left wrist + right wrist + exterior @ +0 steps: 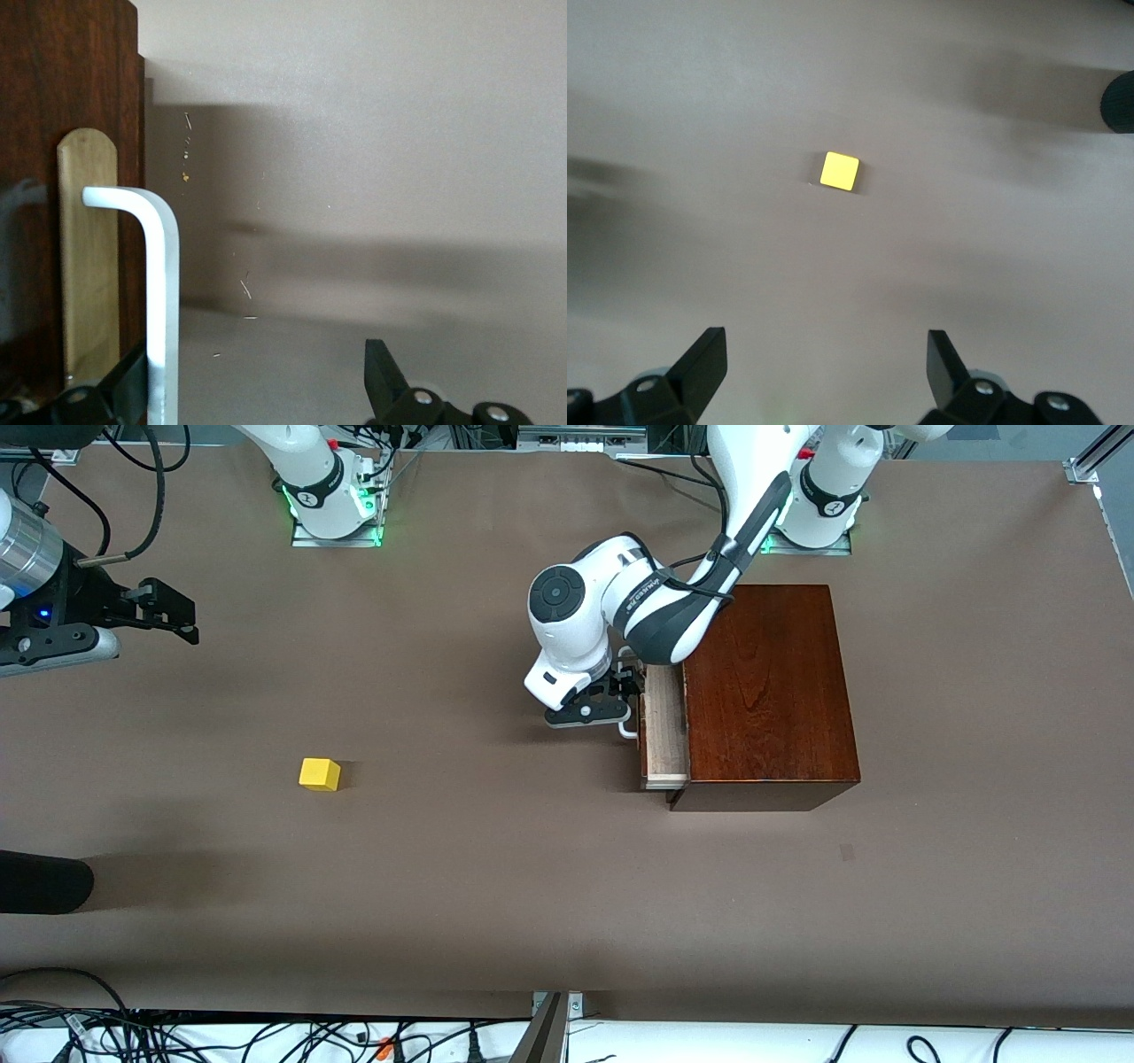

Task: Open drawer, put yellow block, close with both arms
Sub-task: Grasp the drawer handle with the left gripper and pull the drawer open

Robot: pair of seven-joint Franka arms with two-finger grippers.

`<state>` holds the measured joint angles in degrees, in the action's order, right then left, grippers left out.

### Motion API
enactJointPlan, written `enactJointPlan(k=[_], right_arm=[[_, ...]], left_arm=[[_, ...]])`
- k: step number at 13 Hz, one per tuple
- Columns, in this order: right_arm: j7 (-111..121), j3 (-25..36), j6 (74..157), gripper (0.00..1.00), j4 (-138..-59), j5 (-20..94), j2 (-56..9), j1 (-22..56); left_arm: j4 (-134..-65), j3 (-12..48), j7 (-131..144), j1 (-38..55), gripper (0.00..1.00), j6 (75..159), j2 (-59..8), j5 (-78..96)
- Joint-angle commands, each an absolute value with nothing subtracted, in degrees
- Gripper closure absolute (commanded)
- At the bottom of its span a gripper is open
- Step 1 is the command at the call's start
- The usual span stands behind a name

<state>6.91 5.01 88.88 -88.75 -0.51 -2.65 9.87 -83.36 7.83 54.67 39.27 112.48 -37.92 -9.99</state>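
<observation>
Drawer of the dark wooden box stands partly pulled out, light-wood lining exposed, on the left arm's side of the counter. Left claw sits at the white handle, fingers spread apart; in the left wrist view the bar passes just beside one finger, nothing clamped.

Right claw hangs high over the counter's right-arm end, jaws apart and empty, looking down on the yellow block. The block lies alone on open counter, well apart from the box.

Risks, as judged:
- The opening looks narrow; a block lowered now could catch on the box's top edge or the drawer rim and fall outside.
- The handle sits off-centre between the spread fingers; a pull could let the bar slip out, or drag the box if it is unfixed.
- The left arm hangs over the drawer mouth and could obstruct the right arm's delivery.

Clearance: bare counter surrounds the block, giving free descent; a dark object rests at the counter edge nearby
</observation>
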Motion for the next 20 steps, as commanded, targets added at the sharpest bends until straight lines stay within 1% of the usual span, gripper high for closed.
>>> enactJointPlan(k=[1, 4, 6, 8, 12, 14, 15, 18, 20], right_arm=[[7.0, 4.7, 89.2, 0.0, -87.5, -1.2, -3.3, 9.7], [6.3, 4.7, 90.1, 0.0, -87.4, -0.4, -4.0, 9.4], [6.9, 4.8, 94.3, 0.0, -87.5, 1.3, -5.4, 9.3], [6.9, 4.8, 95.5, 0.0, -87.5, 1.6, -6.1, 9.3], [7.0, 4.8, 96.9, 0.0, -87.5, 0.4, -10.9, 9.7], [9.8, 4.8, 98.4, 0.0, -87.5, -2.0, -15.4, 9.6], [9.7, 4.8, 98.9, 0.0, -87.5, -2.2, -16.2, 9.8], [9.2, 4.7, 103.0, 0.0, -89.5, -1.2, -19.7, 9.4], [8.9, 5.0, 107.5, 0.0, -93.8, 3.2, -20.2, 9.1]], left_arm=[[-79.9, 8.2, 56.9, 41.0, 0.0, 116.5, -41.0, -6.2], [-78.7, 8.2, 56.9, 40.9, 0.0, 116.4, -41.0, -6.2], [-78.2, 8.1, 56.8, 40.8, 0.0, 116.4, -40.9, -6.2], [-78.0, 8.1, 56.9, 40.9, 0.0, 116.4, -41.0, -6.2], [-77.3, 8.1, 56.9, 40.9, 0.0, 116.4, -41.0, -6.0], [-77.1, 8.1, 56.2, 40.8, 0.0, 116.4, -40.9, -6.1], [-77.0, 8.1, 56.2, 40.8, 0.0, 116.3, -40.8, -6.3], [-77.0, 7.6, 56.1, 40.8, 0.0, 115.5, -39.7, -7.0], [-76.9, 7.5, 55.5, 40.8, 0.0, 113.0, -38.9, -7.2]])
